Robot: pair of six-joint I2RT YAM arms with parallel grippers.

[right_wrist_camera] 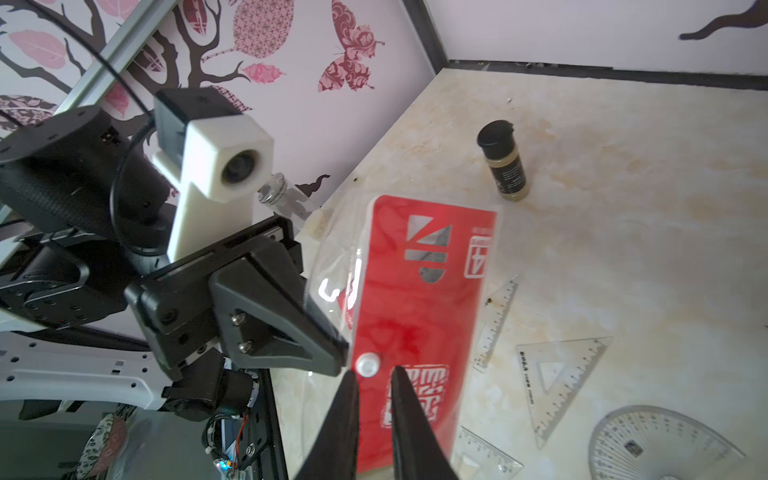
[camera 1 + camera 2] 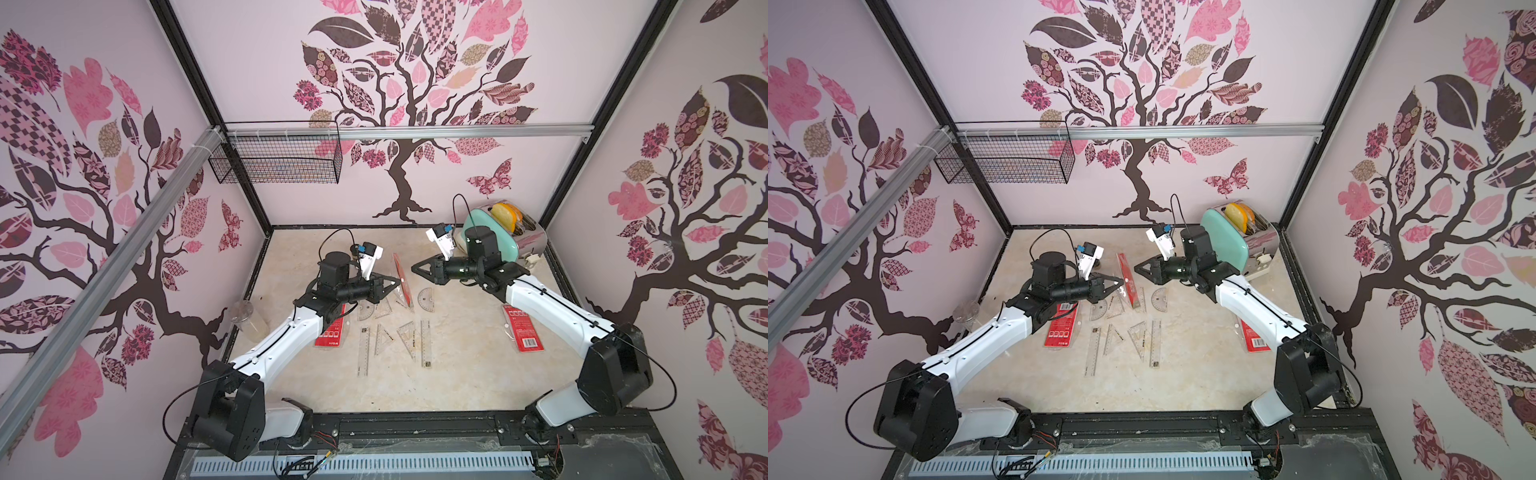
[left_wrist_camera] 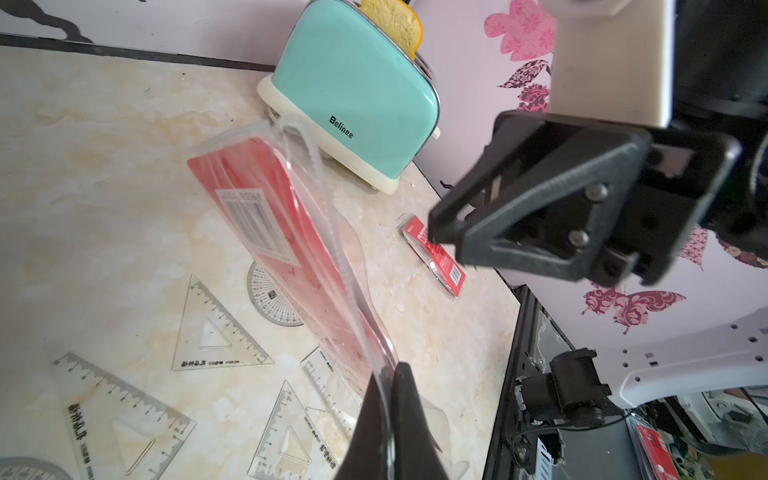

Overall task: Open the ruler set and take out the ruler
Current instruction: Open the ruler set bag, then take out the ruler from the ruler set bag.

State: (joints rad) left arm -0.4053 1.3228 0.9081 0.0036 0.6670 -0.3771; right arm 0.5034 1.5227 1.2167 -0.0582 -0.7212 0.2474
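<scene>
The ruler set [image 2: 399, 270] [image 2: 1126, 274] is a clear plastic pouch with a red card inside, and it stands on edge above the table. My left gripper [image 2: 399, 281] [image 3: 392, 370] is shut on the pouch's clear edge. The red card [image 1: 424, 291] and a white snap button [image 1: 368, 365] face the right wrist view. My right gripper [image 2: 413, 268] [image 1: 372, 372] hovers just short of that button, jaws a narrow gap apart with nothing between them. No ruler can be made out inside the held pouch.
Several loose clear rulers [image 2: 363, 351], set squares and protractors [image 2: 427, 298] lie under and in front of the pouch. Two more red pouches lie under the arms [image 2: 330, 328] [image 2: 521, 328]. A mint toaster [image 2: 498, 232] stands back right, a spice bottle [image 1: 505, 166] at the back, a glass jar [image 2: 249, 316] at the left.
</scene>
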